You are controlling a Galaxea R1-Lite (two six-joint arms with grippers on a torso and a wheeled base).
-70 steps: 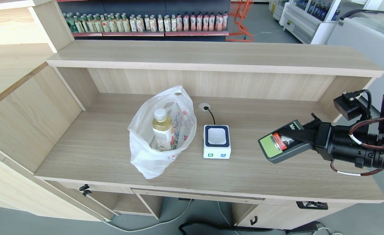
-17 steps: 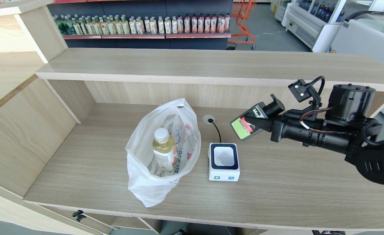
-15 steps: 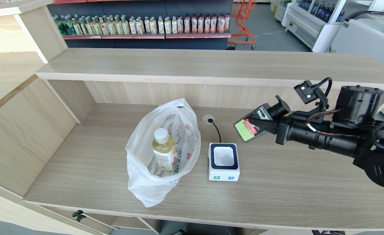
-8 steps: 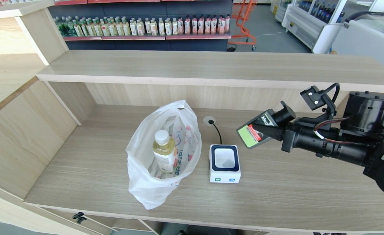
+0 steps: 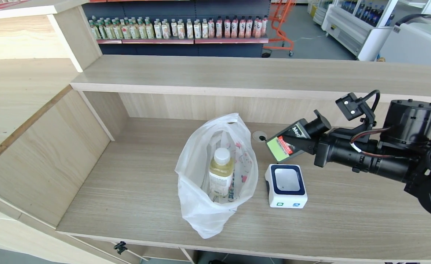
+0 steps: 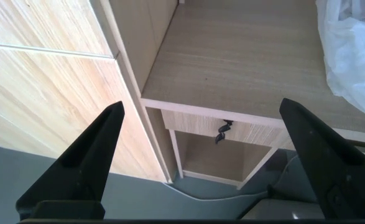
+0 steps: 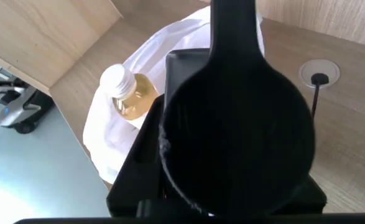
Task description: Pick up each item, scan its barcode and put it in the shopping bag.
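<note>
We saw a long counter (image 5: pixel 134 190) of pale wood-grain laminate with a raised ledge along its far side. Near its middle stood a thin, crinkled white plastic shopping bag (image 5: pixel 200 216), mouth open, with red and blue print on its inner wall too creased to read. The right gripper (image 5: pixel 300 141) held its fingers pressed on a dark rectangular box (image 5: pixel 282 147), in the air just right of the bag's rim and over the far edge of the scanner. The box's green and red label faced the near left.

The scanner (image 5: pixel 287 181), a white cube with a navy-framed window and two small stickers, sat right of the bag. Upright inside the bag was a clear bottle (image 5: pixel 221 176) of yellow drink with a white cap. The left gripper (image 6: pixel 201 106), fingers spread with nothing between, hung off the counter's near left corner.
</note>
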